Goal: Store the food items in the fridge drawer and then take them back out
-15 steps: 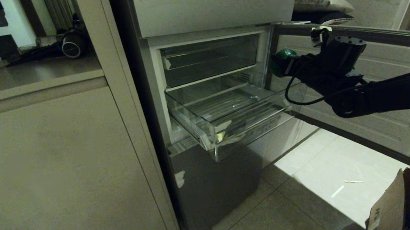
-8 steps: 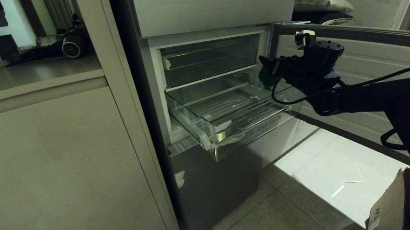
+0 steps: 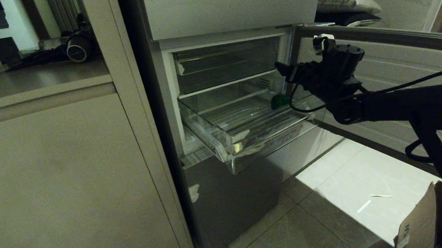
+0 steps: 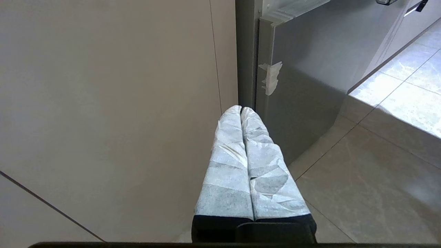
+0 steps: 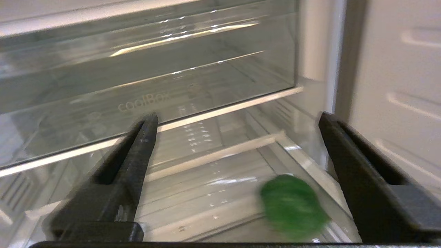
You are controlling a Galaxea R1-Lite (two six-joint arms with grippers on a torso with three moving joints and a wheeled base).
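Above the fridge drawer (image 3: 243, 126), the right gripper's (image 3: 284, 71) fingers gape wide over the green food item (image 3: 279, 101).

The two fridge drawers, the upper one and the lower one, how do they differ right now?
The upper drawer is pushed in; the lower drawer is pulled out. The upper drawer looks dark and smoky; the lower drawer is clear. The upper drawer appears empty; the lower drawer holds a green food item. Both are see-through plastic.
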